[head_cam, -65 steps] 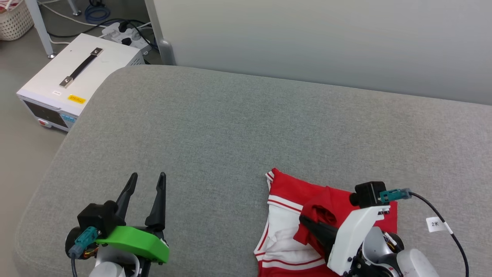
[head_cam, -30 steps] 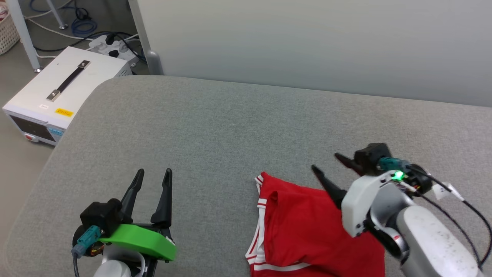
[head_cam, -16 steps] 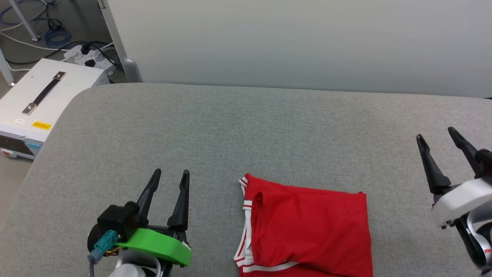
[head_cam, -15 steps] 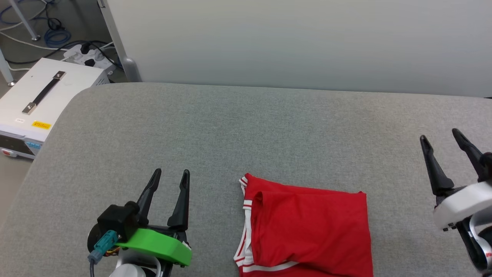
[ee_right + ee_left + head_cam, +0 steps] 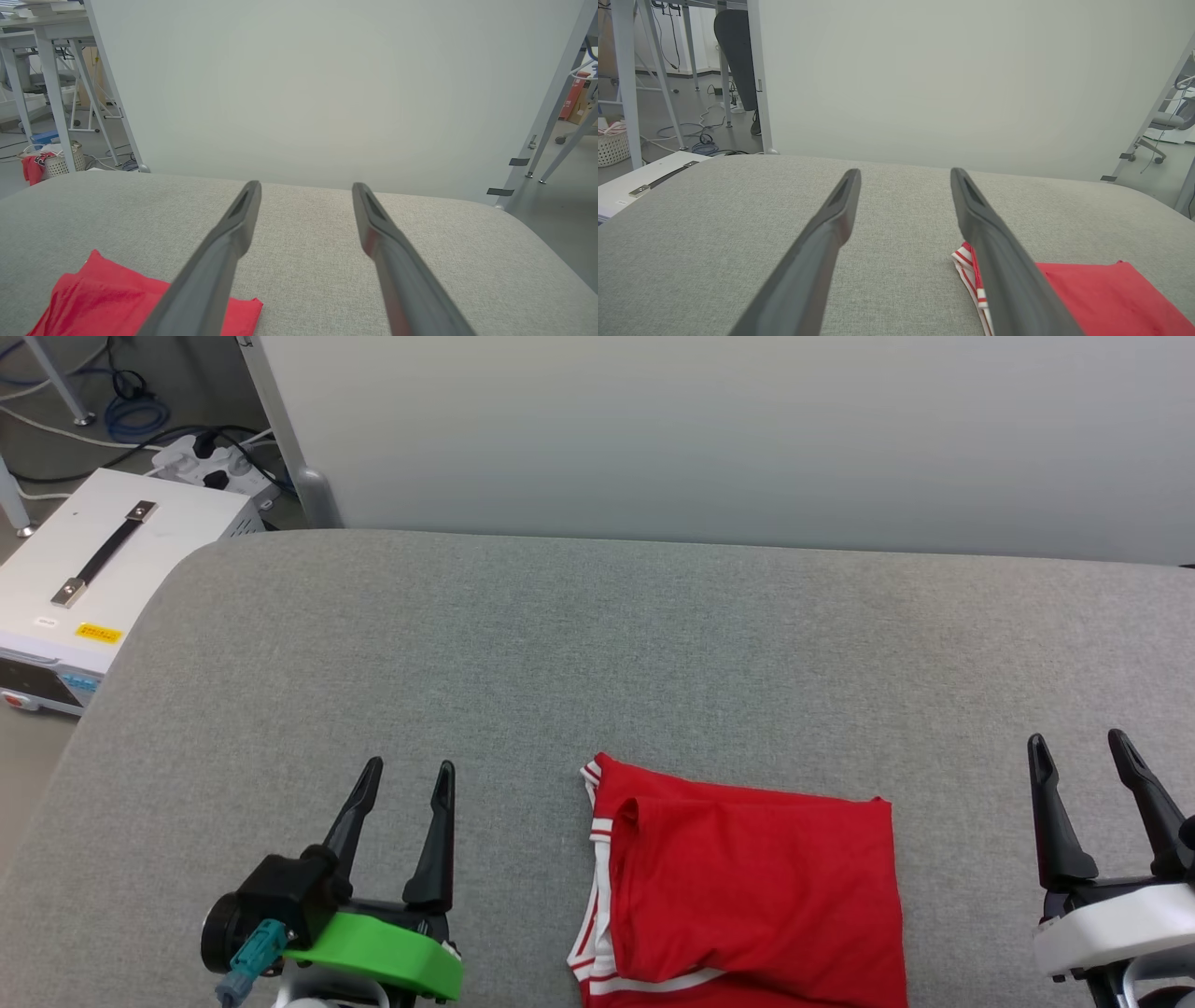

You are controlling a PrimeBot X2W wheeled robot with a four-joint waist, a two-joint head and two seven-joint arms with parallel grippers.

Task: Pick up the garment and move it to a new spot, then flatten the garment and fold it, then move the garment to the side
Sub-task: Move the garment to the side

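Since the earlier pictures the right gripper [image 5: 1075,739] has come off the garment [image 5: 747,887] and drawn away to the right. It now hovers wide open and empty, well clear of the cloth's right edge. On the other side the left gripper [image 5: 410,763] also stands open, holding nothing. Folded into a red rectangle, the garment lies at the near edge of the grey surface [image 5: 597,644], about midway along. It looks soft, light and limp, so lifting one layer would likely undo the fold. Pinching through all layers at both side edges seems safer.
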